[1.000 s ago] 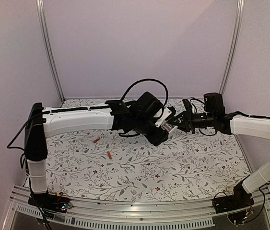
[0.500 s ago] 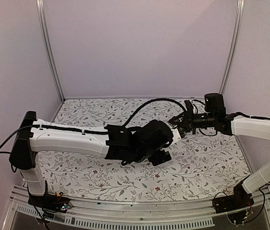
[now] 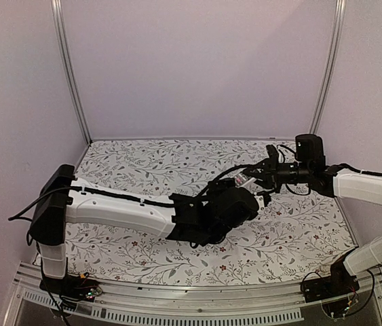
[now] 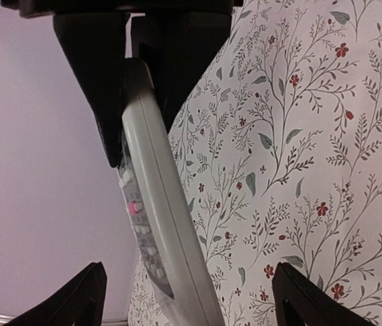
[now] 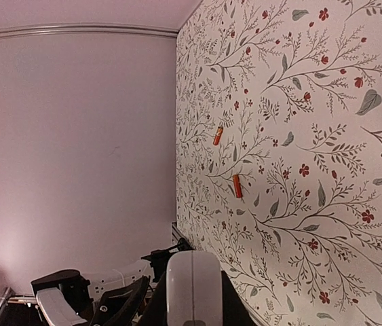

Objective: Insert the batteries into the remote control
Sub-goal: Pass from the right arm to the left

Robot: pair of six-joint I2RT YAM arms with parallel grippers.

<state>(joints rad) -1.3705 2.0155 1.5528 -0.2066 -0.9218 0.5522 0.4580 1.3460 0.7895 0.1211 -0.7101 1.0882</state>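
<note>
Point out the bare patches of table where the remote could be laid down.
Bare: back-left table between rear wall and left arm; near-right corner below the right arm. Crowded: mid-right, where right fingers hold the remote control between the open left fingers; also around the two batteries.

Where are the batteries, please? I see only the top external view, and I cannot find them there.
Observer: Both batteries lie apart on the table, as the right wrist view shows.
Operator: Thank you. Is the left gripper gripping the remote control?
Observer: No. The left gripper is open, its fingers either side of the remote control without touching it.
</note>
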